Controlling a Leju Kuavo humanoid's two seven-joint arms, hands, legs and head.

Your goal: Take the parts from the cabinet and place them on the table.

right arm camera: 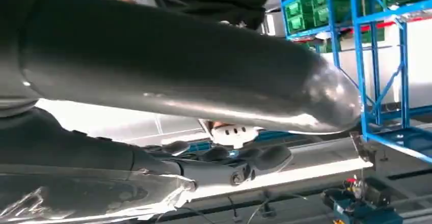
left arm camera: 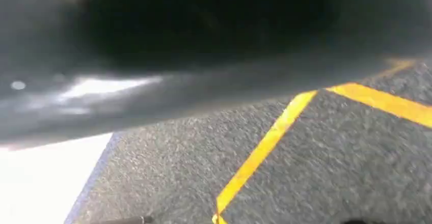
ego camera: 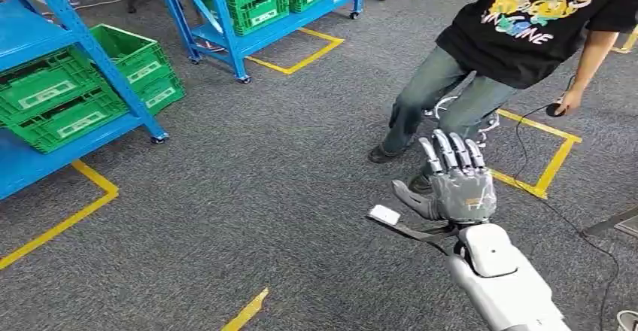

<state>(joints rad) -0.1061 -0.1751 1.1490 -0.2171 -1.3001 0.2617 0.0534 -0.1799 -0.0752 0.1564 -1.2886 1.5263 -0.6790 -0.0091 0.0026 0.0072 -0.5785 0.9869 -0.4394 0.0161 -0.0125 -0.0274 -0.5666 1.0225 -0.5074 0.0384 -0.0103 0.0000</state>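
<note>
My right hand [ego camera: 457,183] is raised over the grey carpet with its fingers stretched forward and apart from the thumb, holding nothing. In the right wrist view its thick grey thumb [right arm camera: 178,66] and darker fingers [right arm camera: 229,159] are spread with nothing between them. The blue cabinet [ego camera: 45,37] stands at the far left with green crates [ego camera: 68,98] on its shelf; what the crates hold is hidden. A dark blurred shape [left arm camera: 204,46] lies close to the left wrist camera, and it does not reveal how my left hand's fingers lie.
A person [ego camera: 527,30] in a black T-shirt and jeans stands just beyond my right hand, holding a cabled device [ego camera: 558,108]. A second blue rack [ego camera: 256,7] with green crates stands at the back. Yellow tape lines [ego camera: 64,222] mark the carpet.
</note>
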